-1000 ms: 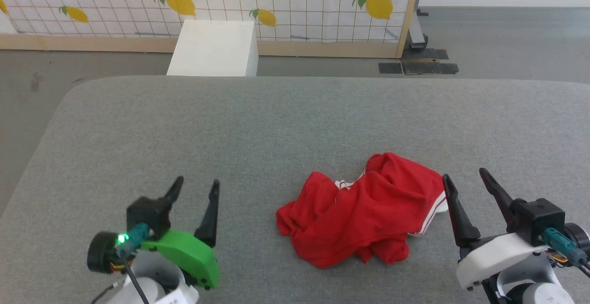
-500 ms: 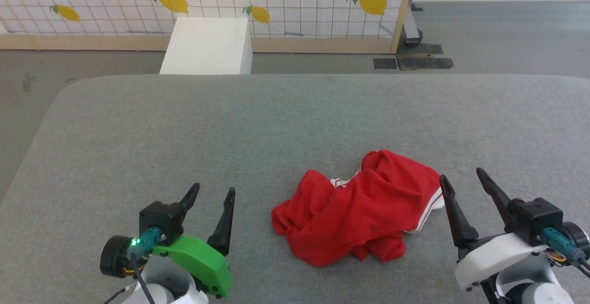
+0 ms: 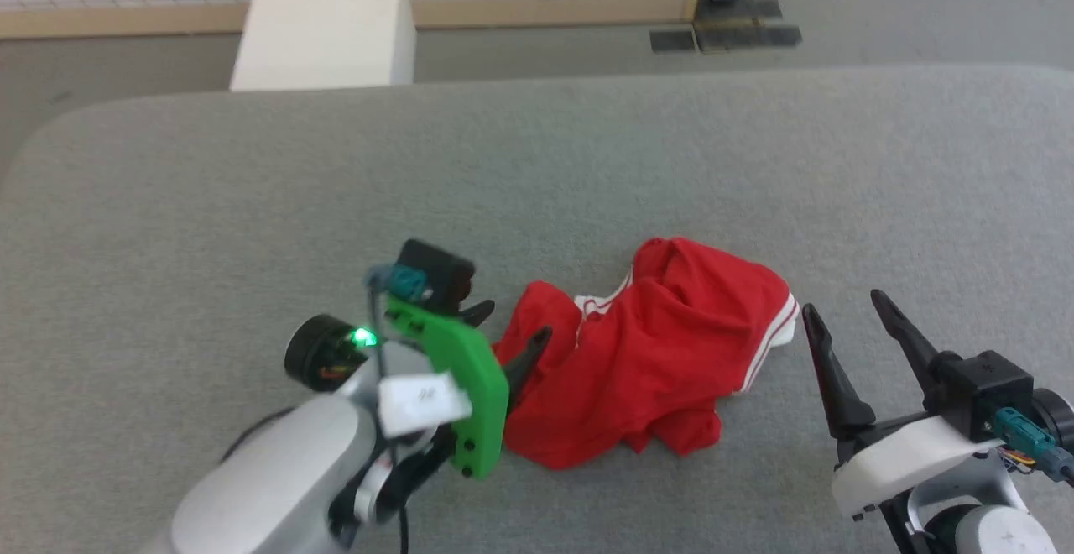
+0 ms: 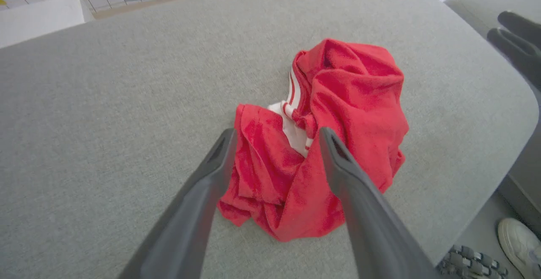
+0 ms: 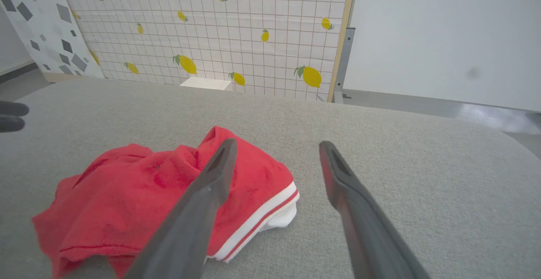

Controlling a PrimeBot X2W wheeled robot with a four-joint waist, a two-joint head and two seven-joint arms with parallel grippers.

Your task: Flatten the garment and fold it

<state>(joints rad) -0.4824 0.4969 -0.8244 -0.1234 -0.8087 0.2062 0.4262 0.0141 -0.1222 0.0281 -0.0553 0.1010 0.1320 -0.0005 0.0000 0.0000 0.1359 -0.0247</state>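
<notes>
The garment (image 3: 654, 352) is a crumpled red heap with white-and-red striped trim, lying on the grey padded table (image 3: 252, 176) a little right of centre. No print shows on it. My left gripper (image 3: 518, 323) is open at the heap's left edge, fingers pointing right over the cloth. In the left wrist view the garment (image 4: 351, 97) lies just beyond the spread fingers of that gripper (image 4: 277, 132), which hold nothing. My right gripper (image 3: 841, 303) stands open just right of the striped hem, apart from it. In the right wrist view the garment (image 5: 160, 186) sits left of that gripper (image 5: 277, 143).
A white box (image 3: 323, 25) stands on the floor beyond the table's far edge, before a lemon-print screen (image 5: 211, 29). The table runs on well to the right of the heap. A white shoe (image 4: 517, 239) is on the floor beside the table.
My left arm has swung right and forward, bringing its open gripper to the garment's left edge. The head camera has tilted down. The right gripper and the garment have stayed put.
</notes>
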